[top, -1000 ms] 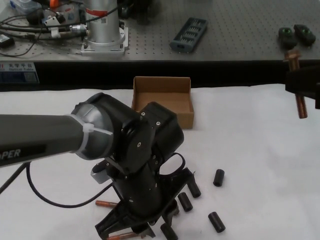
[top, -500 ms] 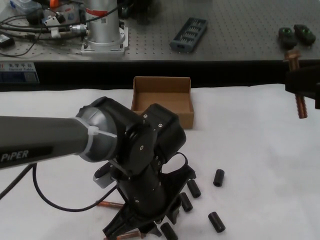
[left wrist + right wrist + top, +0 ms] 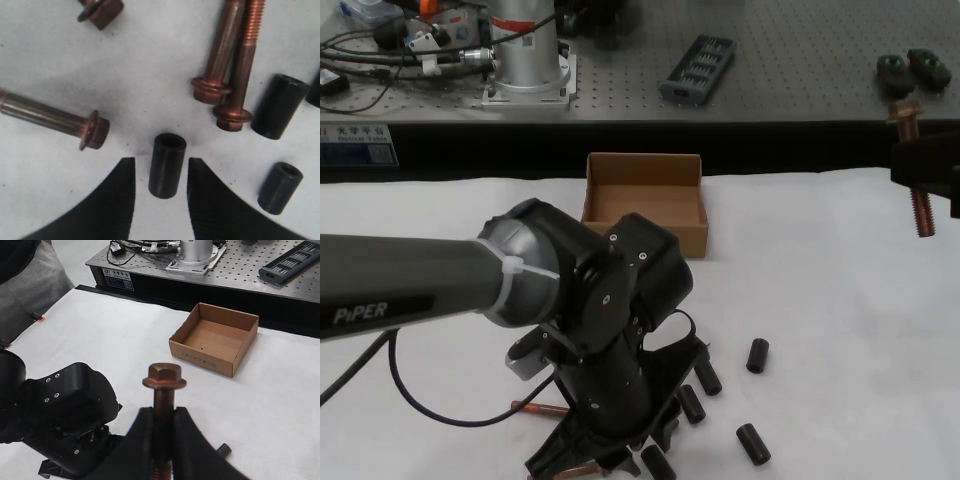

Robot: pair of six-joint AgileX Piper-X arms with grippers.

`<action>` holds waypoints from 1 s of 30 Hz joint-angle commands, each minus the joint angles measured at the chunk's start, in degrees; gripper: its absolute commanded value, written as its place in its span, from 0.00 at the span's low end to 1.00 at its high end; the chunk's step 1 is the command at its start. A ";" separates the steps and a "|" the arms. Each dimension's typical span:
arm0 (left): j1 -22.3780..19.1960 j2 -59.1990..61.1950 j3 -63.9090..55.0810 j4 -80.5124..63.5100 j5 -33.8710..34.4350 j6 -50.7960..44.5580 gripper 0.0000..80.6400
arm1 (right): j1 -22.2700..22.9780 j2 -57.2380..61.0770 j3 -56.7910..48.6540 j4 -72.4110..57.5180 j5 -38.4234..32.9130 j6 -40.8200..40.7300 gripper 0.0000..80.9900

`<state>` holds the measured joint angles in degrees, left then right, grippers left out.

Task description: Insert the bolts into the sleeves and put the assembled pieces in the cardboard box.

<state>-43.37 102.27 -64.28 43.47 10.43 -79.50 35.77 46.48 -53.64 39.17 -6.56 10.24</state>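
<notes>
Pointing steeply down, the left gripper [image 3: 161, 172] hangs with jaws spread either side of a black sleeve [image 3: 167, 162] lying on the cloth [image 3: 820, 300]. The right gripper [image 3: 162, 427], raised well apart from the cardboard box [image 3: 642, 172], clamps an upright bolt [image 3: 164, 385], head up.

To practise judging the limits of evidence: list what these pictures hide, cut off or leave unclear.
High view: the left arm hides part of the left claw.
High view: the picture's edge cuts off part of the right claw gripping its bolt.
Left wrist view: another bolt has its shaft running off the picture's edge.
</notes>
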 commanded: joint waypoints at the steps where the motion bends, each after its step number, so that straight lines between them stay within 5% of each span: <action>1: 0.24 0.44 -0.33 -0.21 0.10 -1.15 0.32 | -0.42 -0.23 -0.21 -0.58 -0.44 -0.70 0.03; 30: 0.24 2.37 -0.33 -0.17 1.78 -1.50 0.32 | -0.42 -0.23 -0.21 -0.58 1.77 -0.68 0.03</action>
<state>-43.37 104.45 -64.28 42.33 13.15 -80.12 35.77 46.48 -53.64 39.17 -4.92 10.24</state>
